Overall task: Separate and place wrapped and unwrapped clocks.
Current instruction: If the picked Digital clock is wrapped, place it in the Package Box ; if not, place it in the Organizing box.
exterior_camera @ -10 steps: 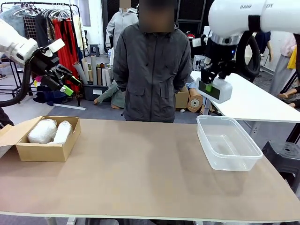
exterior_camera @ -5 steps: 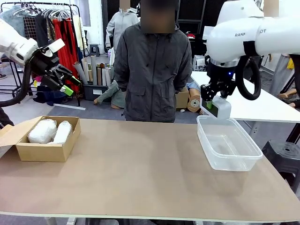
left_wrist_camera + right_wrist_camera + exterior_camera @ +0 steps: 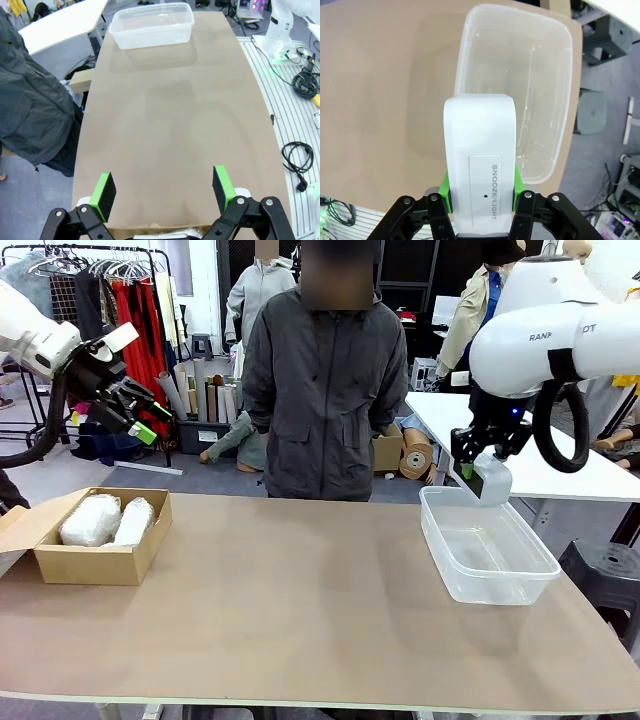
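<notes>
Over table's tub (image 3: pixel 487 545), right gripper (image 3: pixel 480 472) clamps clock (image 3: pixel 479 155), seemingly; left gripper (image 3: pixel 162 187) gapes.

Evenly and brightly lit from overhead, with soft, diffuse shadows only. Faint grey shade under the clear tub (image 3: pixel 487 545) and along the near side of the cardboard box (image 3: pixel 92 548) on the table (image 3: pixel 300 610). Mild sheen across the tabletop, brightest in the left wrist view. Small specular glints on the tub's rim and floor in the right wrist view. Sharp at the centre of the front view, softer toward the background racks. Strong wide-angle bending at the edges of both wrist views, table sides curving. Slightly blown-out white on the bare clock (image 3: pixel 479 170) and right arm shell (image 3: pixel 560 335).
</notes>
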Motion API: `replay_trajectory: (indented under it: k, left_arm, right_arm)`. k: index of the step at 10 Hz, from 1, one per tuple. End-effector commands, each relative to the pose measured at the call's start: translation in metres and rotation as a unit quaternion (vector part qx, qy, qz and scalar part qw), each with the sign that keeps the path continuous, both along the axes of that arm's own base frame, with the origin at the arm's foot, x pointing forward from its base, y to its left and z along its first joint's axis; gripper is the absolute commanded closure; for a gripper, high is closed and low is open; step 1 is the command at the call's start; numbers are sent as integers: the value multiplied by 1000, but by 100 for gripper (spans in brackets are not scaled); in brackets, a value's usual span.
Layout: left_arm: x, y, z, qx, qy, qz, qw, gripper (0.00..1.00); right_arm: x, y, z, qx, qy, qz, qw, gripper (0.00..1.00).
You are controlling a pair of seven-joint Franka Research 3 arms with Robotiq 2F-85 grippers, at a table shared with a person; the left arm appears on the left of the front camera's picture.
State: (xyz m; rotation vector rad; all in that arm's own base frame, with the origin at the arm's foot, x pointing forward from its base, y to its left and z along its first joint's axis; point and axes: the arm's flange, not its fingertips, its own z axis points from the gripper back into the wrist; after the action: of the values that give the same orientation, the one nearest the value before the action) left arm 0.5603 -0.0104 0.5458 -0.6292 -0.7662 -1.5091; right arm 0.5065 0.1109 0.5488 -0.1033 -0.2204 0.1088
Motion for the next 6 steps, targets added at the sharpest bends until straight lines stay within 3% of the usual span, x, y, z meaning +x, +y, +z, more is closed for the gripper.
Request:
replay_trajectory:
  k: [1,6]
  left_arm:
    - [-1,0,2,-5,-2,2,1000,0]
    - [-1,0,2,-5,-2,2,1000,0]
  right_arm:
    - [2,9,6,-1,2,9,1000,100]
    - [2,9,6,-1,2,9,1000,100]
